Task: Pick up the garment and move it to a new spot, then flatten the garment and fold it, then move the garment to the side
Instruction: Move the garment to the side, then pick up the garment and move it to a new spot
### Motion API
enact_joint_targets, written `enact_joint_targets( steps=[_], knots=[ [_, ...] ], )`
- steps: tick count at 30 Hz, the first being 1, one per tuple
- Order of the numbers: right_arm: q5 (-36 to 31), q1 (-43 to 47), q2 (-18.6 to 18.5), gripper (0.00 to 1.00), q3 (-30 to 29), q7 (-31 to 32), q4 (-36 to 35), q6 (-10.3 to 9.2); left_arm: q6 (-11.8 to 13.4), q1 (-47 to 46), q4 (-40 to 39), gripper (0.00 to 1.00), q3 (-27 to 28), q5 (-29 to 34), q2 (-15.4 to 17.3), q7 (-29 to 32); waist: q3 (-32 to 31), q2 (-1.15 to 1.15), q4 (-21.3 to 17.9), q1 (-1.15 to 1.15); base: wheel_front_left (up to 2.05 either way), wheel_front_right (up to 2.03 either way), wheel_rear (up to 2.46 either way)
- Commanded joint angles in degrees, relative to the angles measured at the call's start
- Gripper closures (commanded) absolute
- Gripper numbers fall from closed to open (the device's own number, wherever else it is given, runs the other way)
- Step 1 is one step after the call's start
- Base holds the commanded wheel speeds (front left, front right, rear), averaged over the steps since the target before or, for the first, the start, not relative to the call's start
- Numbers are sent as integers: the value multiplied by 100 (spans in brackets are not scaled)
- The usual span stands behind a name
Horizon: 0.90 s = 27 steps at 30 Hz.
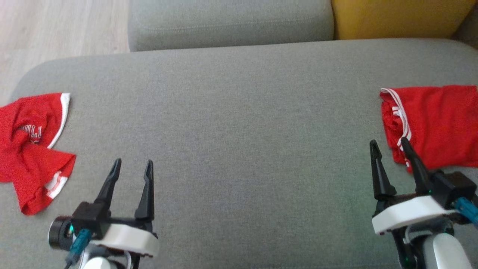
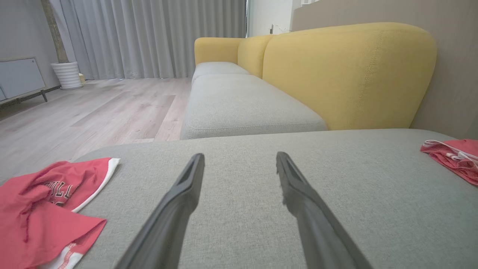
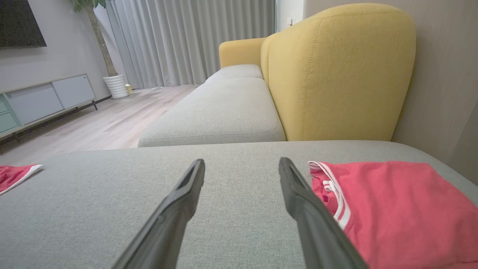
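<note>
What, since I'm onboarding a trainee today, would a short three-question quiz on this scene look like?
1. True or false: the left end effector and the right end effector are both open and empty.
2. How many red garments lie on the grey cushion?
3. Fill in: the right garment lies fairly flat; the left garment lies ___.
Key: 1 true; 2 two; 3 crumpled.

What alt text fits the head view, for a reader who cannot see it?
The left gripper and right gripper, both open, hover over a grey sofa cushion. A crumpled red garment with white trim lies at the cushion's left edge; a flatter red garment with white stripes lies at its right edge, close to the right gripper.
</note>
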Motion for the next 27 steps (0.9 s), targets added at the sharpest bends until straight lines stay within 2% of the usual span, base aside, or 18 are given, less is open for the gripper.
enact_joint_targets(
  steps=[1,27],
  knots=[
    [49,-69,-8,0,105,0,-236,-5,51,-96,-180,0,185,-37,104,28,-73,0,-1,0,0,0,0],
    [113,-20,-7,0,91,69,-352,-5,137,-93,-285,0,131,-169,175,83,12,0,57,0,0,0,0]
  ],
)
